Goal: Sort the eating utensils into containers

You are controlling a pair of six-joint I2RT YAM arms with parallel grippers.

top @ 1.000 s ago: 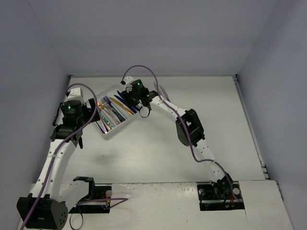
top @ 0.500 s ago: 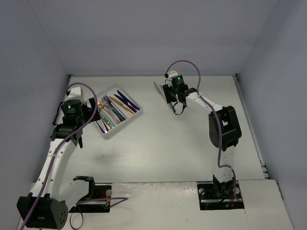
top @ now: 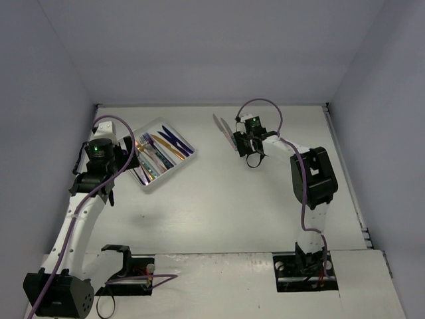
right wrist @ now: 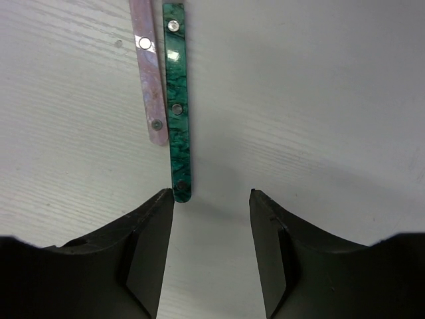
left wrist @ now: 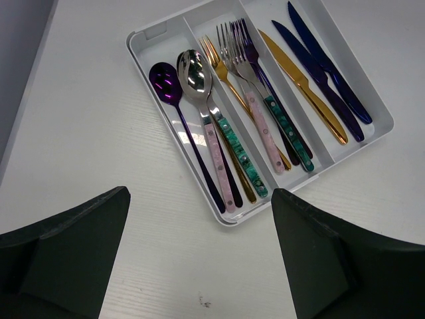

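The white tray holds purple and silver spoons in its left compartment, several forks in the middle one, and gold and dark blue knives on the right. My left gripper hangs open over bare table just short of the tray; from above, this left gripper sits at the tray's left side. Two loose utensils lie on the table at the back centre, one with a teal handle and one with a pink handle. My right gripper stands open and empty, its left fingertip at the teal handle's end.
Grey walls close the table in at the back and on both sides. The right arm's elbow stands right of centre. Both arm bases sit at the near edge.
My right arm has swung away from the tray to the right and now hovers at the ends of the two loose utensils. The left arm has stayed still.
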